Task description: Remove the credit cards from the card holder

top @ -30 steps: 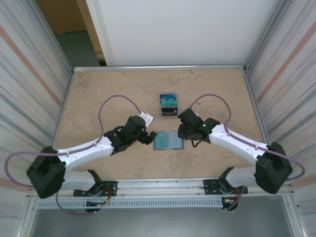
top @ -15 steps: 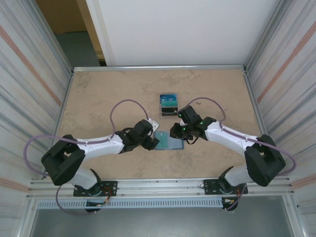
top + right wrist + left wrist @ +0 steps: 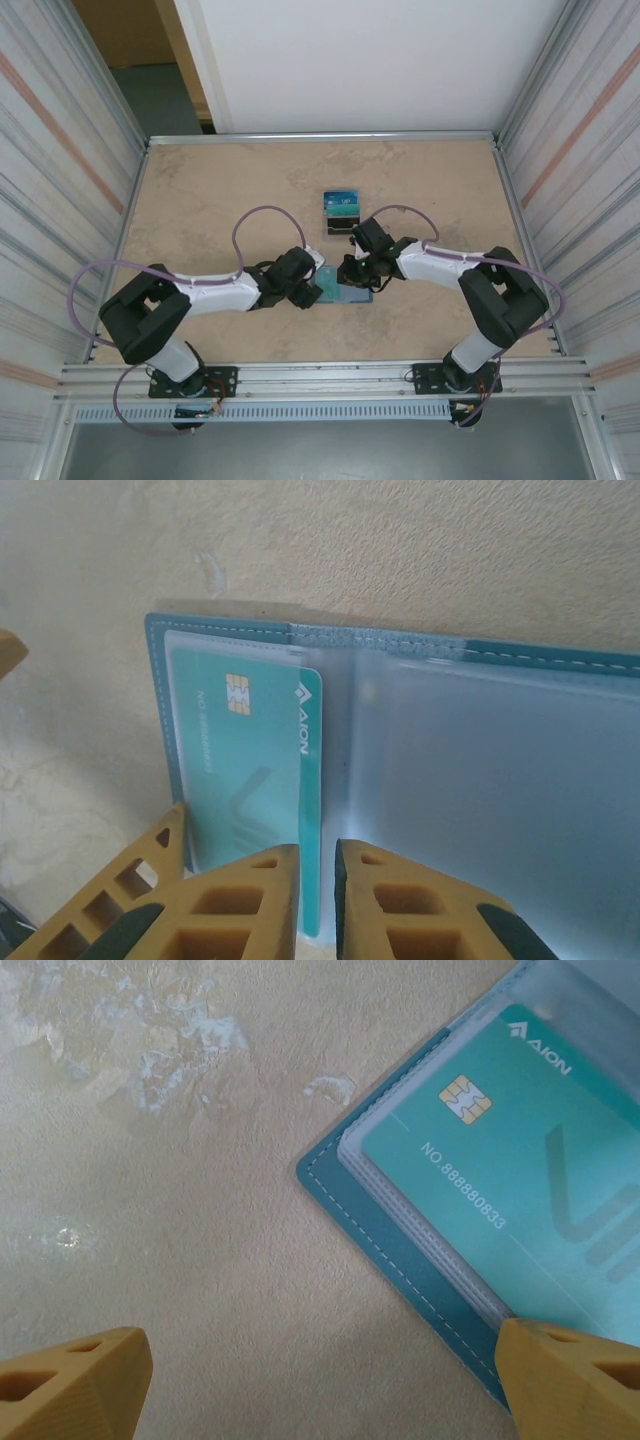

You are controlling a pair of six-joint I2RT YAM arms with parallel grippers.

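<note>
Wallet (image 3: 480, 780) is lying open on table (image 3: 200, 200), front-centre; teal card (image 3: 250, 760) is sitting in its clear pocket, so nothing's out yet; right gripper (image 3: 318, 855) jaws, nearly together, are straddling card's edge, can't tell if pinching; left gripper (image 3: 320, 1370) is hovering wide apart at wallet's corner.

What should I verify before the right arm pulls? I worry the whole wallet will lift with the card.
1. The teal-blue bifold card holder lies open and flat on the beige table: ok.
2. The left gripper is open, with one yellow finger over the holder's edge: ok.
3. That finger presses the holder down: cannot tell.
4. The teal chip card is free of its clear plastic pocket: not ok, it sits under the film.
5. The right gripper is lined up on the card's long edge, jaws nearly together: ok.
6. It actually pinches the card: cannot tell.
</note>
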